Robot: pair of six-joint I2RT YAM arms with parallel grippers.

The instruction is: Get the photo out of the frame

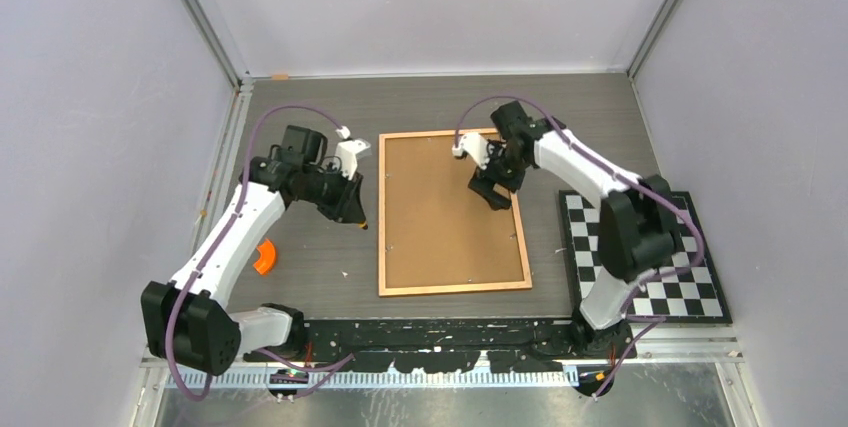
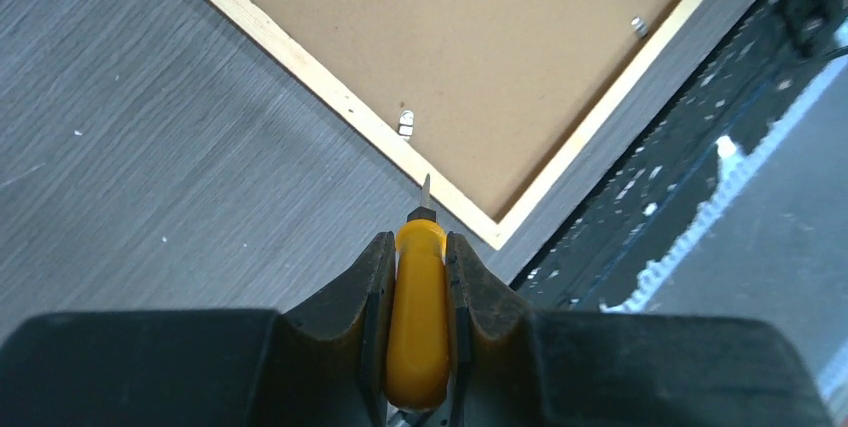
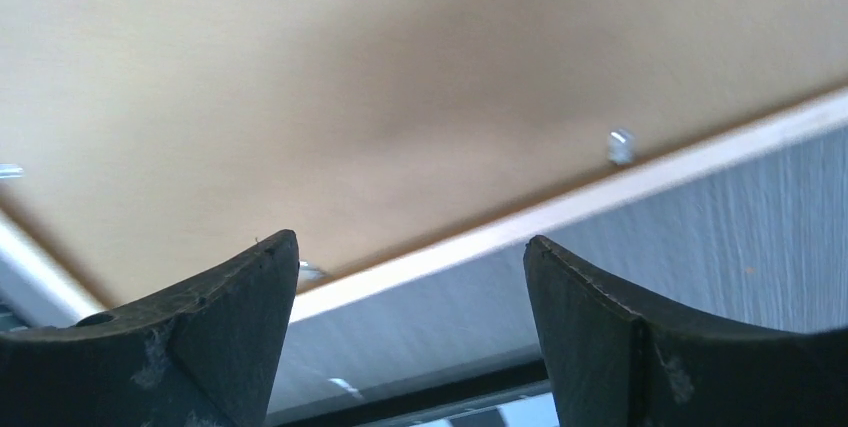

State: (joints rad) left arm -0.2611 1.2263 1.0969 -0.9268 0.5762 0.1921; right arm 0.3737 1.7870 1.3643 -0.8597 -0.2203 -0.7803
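The left gripper (image 2: pixel 418 247) was clamped on a yellow-handled screwdriver (image 2: pixel 417 317), its tip just beside the thin orange-brown wooden picture frame (image 1: pixel 455 289), at the frame's 9 o'clock. The frame lay brown board up on the grey table (image 1: pixel 420 102). The right gripper (image 3: pixel 410 242) hung wide open and empty over the frame's 2 o'clock edge.

I read the frame (image 1: pixel 455 287) border as smooth, pale bare wood, and its backing board (image 1: pixel 440 217) as matt brown fibreboard. The clips (image 2: pixel 405 124) are shiny metal. At nine o'clock from it the table (image 1: pixel 320 257) is matt grey woodgrain. The tool handle (image 2: pixel 418 317) is glossy yellow plastic.
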